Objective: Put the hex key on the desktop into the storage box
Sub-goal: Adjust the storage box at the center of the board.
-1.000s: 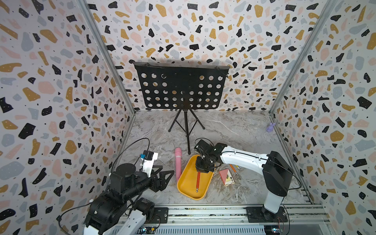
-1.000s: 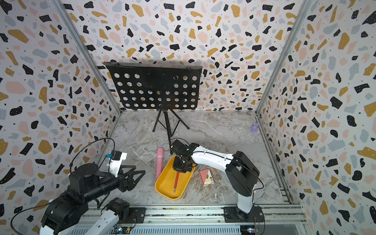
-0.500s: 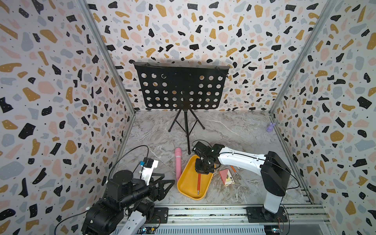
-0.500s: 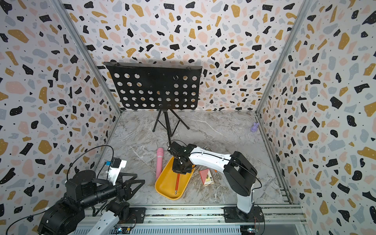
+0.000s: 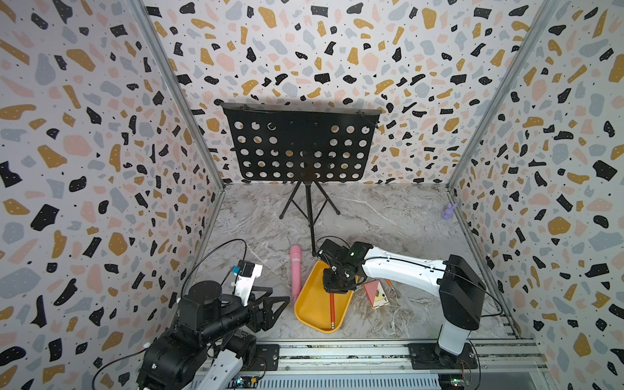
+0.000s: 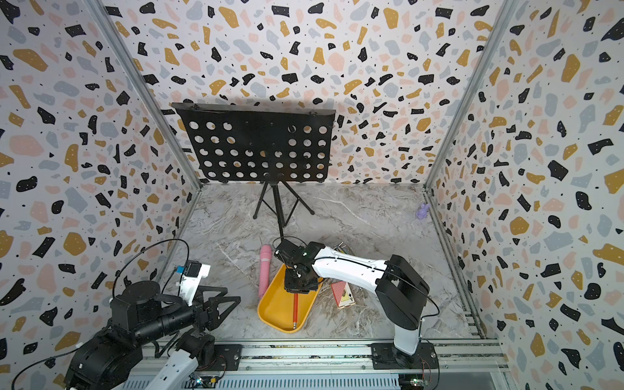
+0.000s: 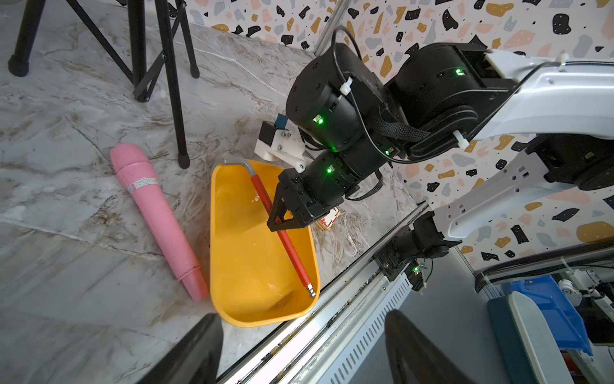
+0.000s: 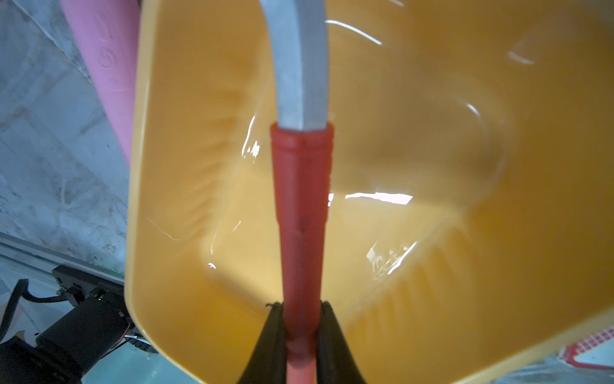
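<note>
One hex key (image 7: 292,246), one storage box (image 7: 213,232), one microphone (image 7: 156,212)

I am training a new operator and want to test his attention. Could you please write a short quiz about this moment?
1. True or false: the right fingers are closed on the red sleeve of the hex key.
2. What lies on the desktop beside the storage box? A) a pink microphone B) a blue cup C) a hammer
3. Complete: the left fingers are ___ and hold nothing.
Key: 1 true; 2 A; 3 open.
</note>
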